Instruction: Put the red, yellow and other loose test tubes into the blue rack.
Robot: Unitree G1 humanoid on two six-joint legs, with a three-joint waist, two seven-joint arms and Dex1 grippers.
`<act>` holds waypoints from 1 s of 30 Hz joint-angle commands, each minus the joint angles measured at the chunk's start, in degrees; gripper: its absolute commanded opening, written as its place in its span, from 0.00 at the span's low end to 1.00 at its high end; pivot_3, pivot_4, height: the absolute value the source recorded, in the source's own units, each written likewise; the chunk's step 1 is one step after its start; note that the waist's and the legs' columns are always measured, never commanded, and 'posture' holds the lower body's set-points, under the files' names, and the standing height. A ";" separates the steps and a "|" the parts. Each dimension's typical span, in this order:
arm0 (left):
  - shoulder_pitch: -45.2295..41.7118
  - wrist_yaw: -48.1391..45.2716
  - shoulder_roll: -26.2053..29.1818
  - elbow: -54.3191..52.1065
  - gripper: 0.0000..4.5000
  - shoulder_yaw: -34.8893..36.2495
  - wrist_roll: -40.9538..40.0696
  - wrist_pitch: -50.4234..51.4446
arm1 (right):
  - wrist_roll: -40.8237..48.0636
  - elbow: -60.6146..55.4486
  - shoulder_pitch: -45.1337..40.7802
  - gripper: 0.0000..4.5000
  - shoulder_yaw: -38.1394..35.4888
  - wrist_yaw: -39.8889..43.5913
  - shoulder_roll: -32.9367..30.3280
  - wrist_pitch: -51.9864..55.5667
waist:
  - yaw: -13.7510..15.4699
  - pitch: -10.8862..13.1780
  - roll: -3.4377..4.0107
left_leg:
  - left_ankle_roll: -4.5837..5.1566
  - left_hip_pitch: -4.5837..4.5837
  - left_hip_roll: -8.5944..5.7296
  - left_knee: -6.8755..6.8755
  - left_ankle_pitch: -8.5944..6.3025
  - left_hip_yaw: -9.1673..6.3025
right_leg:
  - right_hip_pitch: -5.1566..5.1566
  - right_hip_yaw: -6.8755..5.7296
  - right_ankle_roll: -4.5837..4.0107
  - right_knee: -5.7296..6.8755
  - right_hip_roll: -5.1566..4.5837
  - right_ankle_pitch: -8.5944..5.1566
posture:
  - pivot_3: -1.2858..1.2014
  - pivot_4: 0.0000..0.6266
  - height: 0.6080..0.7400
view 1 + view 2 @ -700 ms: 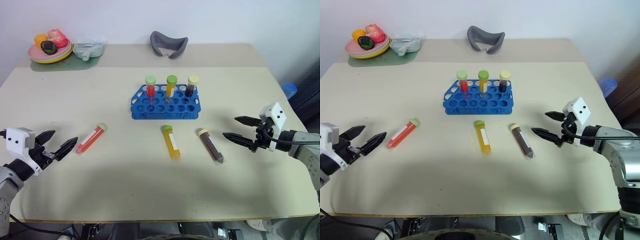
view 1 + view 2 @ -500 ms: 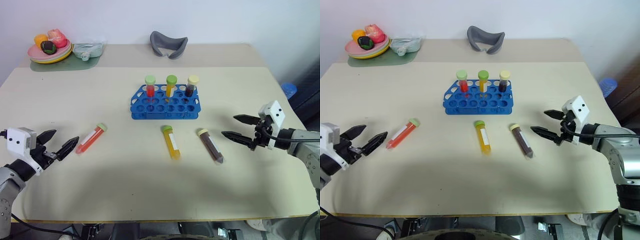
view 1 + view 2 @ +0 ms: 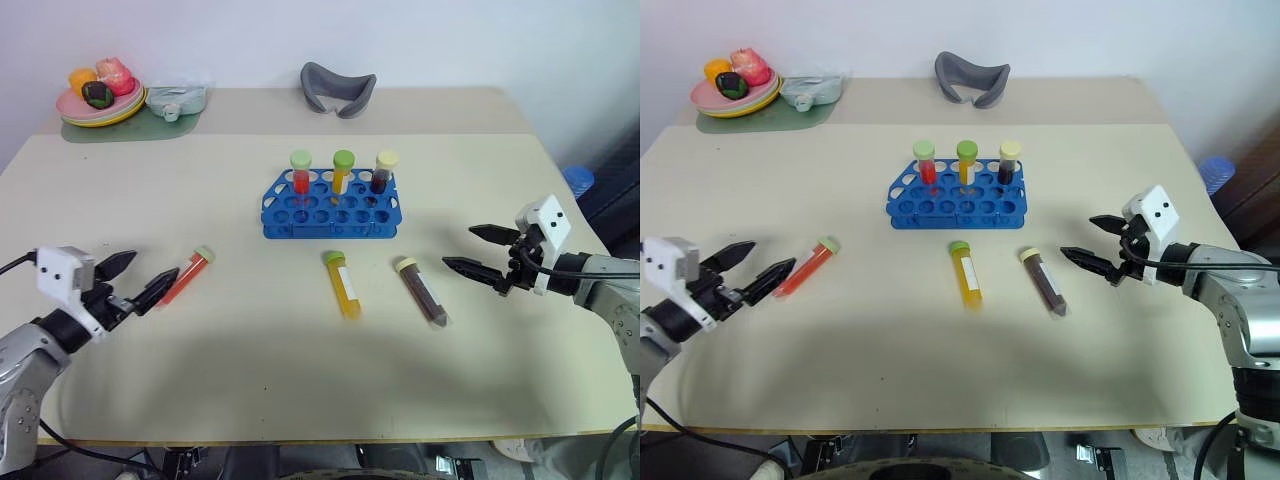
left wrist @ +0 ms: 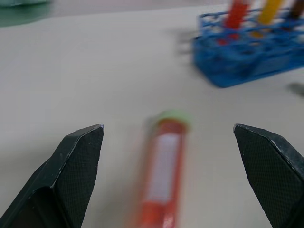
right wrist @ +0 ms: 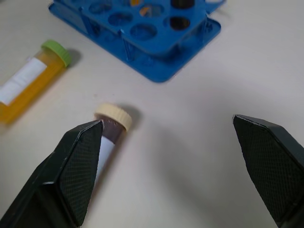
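Three tubes standing in blue rack [image 3: 331, 208]. Three loose on table [image 3: 250, 380]: red tube [image 3: 184, 276], yellow tube [image 3: 342, 285], dark tube [image 3: 421, 292]. Left gripper [image 3: 135, 280] spread wide, empty, nearing red tube. Right gripper [image 3: 479, 254] spread wide, empty, beside dark tube.

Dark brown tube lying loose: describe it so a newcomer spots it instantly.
Find the blue rack mid-table. In front of it lie two tubes side by side; the dark brown tube is the one nearer the right gripper. Cream cap and near-black contents, unlike the green-capped yellow tube.
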 commanded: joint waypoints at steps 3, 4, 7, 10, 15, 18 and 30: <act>-4.62 -3.43 1.05 -1.27 1.00 -7.50 0.60 -0.49 | 3.02 -9.90 -1.00 0.99 -2.49 -6.39 -2.62 11.33 | -0.03 0.00 0.01 | 0.00 0.00 0.00 0.00 0.00 0.00 | 0.00 0.00 0.00 0.00 0.00 0.00 | 0.52 0.24 1.00; -5.59 -4.38 1.28 -0.99 1.00 -9.49 1.52 -1.09 | 4.16 -11.61 -1.80 0.99 -2.24 -7.76 -3.02 15.02 | -0.02 0.00 0.01 | 0.00 0.00 0.00 0.00 0.00 0.00 | 0.00 0.00 0.00 0.00 0.00 0.00 | 0.52 0.24 1.00; -7.49 -7.52 1.50 -0.41 1.00 -14.21 4.12 -4.26 | 7.03 -16.81 -5.02 0.99 -0.81 -12.23 -2.78 24.57 | -0.14 0.01 0.04 | 0.00 0.00 0.00 -0.01 0.00 0.00 | -0.02 0.01 0.00 0.00 0.01 0.00 | 0.52 0.24 1.00; -9.24 -11.00 0.70 -0.07 1.00 -18.87 6.62 -8.90 | 10.80 -19.83 -10.70 0.99 0.44 -17.89 0.73 39.13 | -0.08 0.00 0.04 | 0.00 0.00 0.00 -0.02 0.00 0.00 | -0.03 0.02 0.00 0.00 0.02 0.00 | 0.52 0.24 1.00; -10.07 -15.03 -0.65 -0.79 1.00 -24.28 6.94 -11.30 | 14.54 -22.78 -15.75 0.99 1.11 -26.97 7.16 53.25 | 0.09 0.00 0.04 | 0.00 -0.09 -0.01 -0.02 0.00 -0.01 | -0.09 0.01 -0.01 -0.01 0.01 0.00 | 0.52 0.24 1.00; -10.83 -16.51 -1.33 -0.29 1.00 -27.00 7.48 -12.33 | 21.04 -22.33 -15.11 0.99 2.11 -35.16 7.31 53.26 | 0.21 0.00 0.04 | 0.02 -0.12 -0.01 -0.02 -0.01 0.00 | -0.10 0.01 0.00 -0.05 -0.01 0.00 | 0.52 0.24 1.00; -9.95 -22.02 -0.31 0.89 1.00 -32.46 11.82 -17.30 | 56.33 -7.19 -21.08 0.99 8.49 -77.10 4.51 51.49 | -0.08 0.01 0.05 | 0.04 -0.10 0.01 -0.01 -0.02 0.01 | -0.11 0.04 -0.01 -0.01 0.02 0.00 | 0.52 0.24 1.00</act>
